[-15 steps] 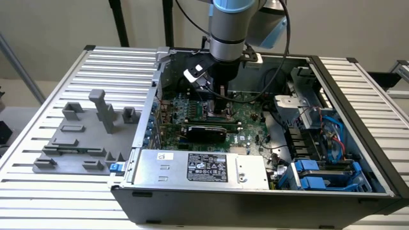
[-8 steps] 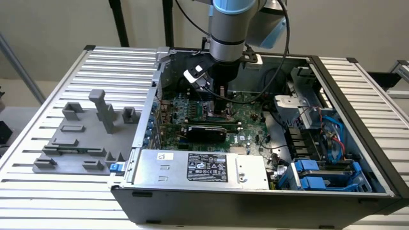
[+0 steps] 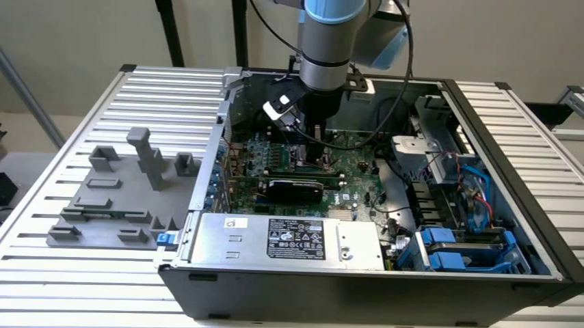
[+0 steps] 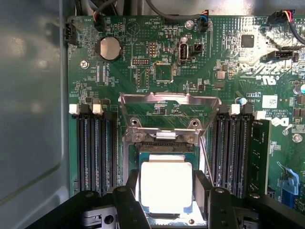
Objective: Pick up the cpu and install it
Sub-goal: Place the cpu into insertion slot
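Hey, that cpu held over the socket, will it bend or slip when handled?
Probably stiff: the cpu is a flat, metal-topped square. Its shiny top looks slick, so the fingers pinching its edges might slip. Likely light, being small against the motherboard.

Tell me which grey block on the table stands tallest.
The narrow post between the U-shaped block and the small block nearest the case. It rises clearly above every other block.
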### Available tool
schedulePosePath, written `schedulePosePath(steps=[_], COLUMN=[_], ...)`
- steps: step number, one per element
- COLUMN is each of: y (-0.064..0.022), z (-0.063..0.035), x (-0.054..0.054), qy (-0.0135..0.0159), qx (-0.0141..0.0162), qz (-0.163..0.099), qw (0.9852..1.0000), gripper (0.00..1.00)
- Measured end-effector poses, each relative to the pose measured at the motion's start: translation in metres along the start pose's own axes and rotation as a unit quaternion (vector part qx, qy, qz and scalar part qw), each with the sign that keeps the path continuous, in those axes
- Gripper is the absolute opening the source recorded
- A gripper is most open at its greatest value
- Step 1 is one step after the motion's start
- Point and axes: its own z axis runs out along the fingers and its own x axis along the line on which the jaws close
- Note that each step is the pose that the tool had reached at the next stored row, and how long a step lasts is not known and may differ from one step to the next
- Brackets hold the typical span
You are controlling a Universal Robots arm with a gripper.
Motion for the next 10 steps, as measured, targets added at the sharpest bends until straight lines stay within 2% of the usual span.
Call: schedulePosePath(steps=[6,10], y=[0.0009,0.0014], z=[0.0044,0.0066], x=[0.0018,0.0026], qy=[-0.0004,-0.0021], qx=[-0.0001,-0.0004], qz=[0.003,0.011], qw=[1.0000,0.9999], gripper=[0.54,0.54])
